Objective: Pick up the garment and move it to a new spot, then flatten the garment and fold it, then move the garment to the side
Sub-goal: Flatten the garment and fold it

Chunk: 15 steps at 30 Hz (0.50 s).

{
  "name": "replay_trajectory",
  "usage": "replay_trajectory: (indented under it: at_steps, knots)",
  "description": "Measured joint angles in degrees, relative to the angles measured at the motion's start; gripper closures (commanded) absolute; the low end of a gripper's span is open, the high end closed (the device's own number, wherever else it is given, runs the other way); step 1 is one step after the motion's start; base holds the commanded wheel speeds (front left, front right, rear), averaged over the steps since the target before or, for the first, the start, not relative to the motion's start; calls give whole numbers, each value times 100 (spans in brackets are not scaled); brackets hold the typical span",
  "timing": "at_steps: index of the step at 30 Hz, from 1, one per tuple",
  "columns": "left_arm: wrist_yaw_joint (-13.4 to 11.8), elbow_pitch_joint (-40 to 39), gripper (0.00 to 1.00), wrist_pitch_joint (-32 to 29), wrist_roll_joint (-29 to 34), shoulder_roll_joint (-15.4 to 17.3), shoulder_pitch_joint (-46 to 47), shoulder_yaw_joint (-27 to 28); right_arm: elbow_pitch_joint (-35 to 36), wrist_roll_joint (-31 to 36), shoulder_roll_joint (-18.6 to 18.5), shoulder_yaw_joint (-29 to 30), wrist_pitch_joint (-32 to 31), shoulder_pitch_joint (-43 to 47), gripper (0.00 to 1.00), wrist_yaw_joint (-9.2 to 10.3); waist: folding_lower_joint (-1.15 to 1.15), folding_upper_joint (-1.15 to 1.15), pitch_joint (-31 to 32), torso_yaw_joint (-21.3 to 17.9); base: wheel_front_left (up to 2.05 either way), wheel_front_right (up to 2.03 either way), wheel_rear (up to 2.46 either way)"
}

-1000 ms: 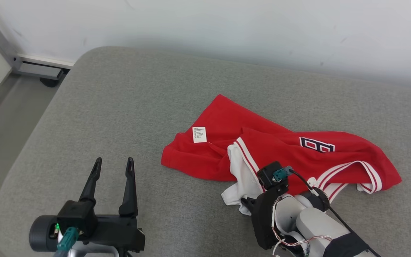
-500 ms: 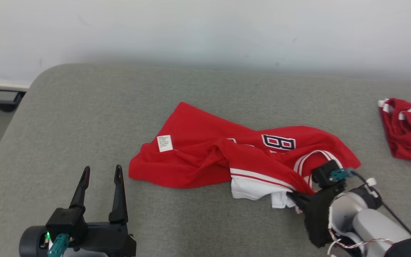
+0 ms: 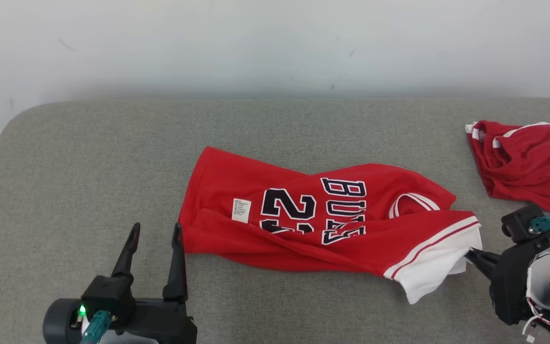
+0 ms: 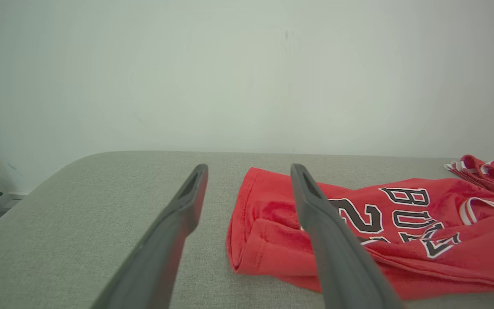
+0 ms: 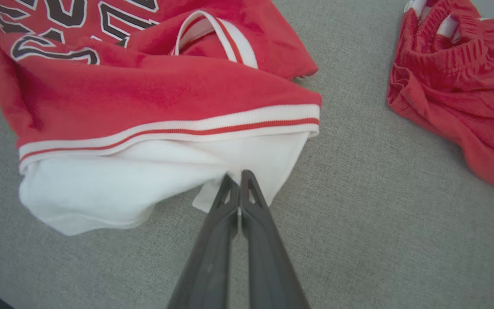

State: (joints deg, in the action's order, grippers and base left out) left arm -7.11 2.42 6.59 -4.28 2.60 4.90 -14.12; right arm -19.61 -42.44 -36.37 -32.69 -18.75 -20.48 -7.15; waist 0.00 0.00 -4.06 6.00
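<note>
The garment (image 3: 322, 215) is a red jersey with black lettering, a white sleeve and a small white label, lying stretched across the grey cushion. My right gripper (image 3: 470, 252) is at its right end, shut on the white sleeve (image 5: 152, 180); in the right wrist view the right gripper (image 5: 238, 176) has its fingers pressed together with white cloth pinched at the tips. My left gripper (image 3: 155, 231) stands open just left of the jersey's left hem. The left gripper (image 4: 247, 171) in its own wrist view has one finger (image 4: 315, 214) in front of the jersey (image 4: 401, 223).
A second red garment (image 3: 523, 162) lies crumpled at the right end of the cushion (image 3: 89, 157), also seen as a red garment (image 5: 457, 81) near my right gripper. A pale wall runs along the cushion's far edge. Bare cushion lies to the left and in front.
The camera has swung right. My right gripper has pulled the sleeve to the right, stretching the crumpled jersey out so its lettering now shows. The left gripper stays open.
</note>
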Motion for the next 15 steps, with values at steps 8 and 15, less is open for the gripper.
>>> replay_trajectory:
  at_steps: [8,15]
  knots:
    - [0,20,0,-54,0,0,12,-105,90,-243,-97,-146,-355,12,100,0,1,0,-52,61,0,0,0]
    - [0,88,0,-82,-1,1,3,22,82,-254,-35,-266,-649,4,0,0,0,0,6,-36,0,0,0]
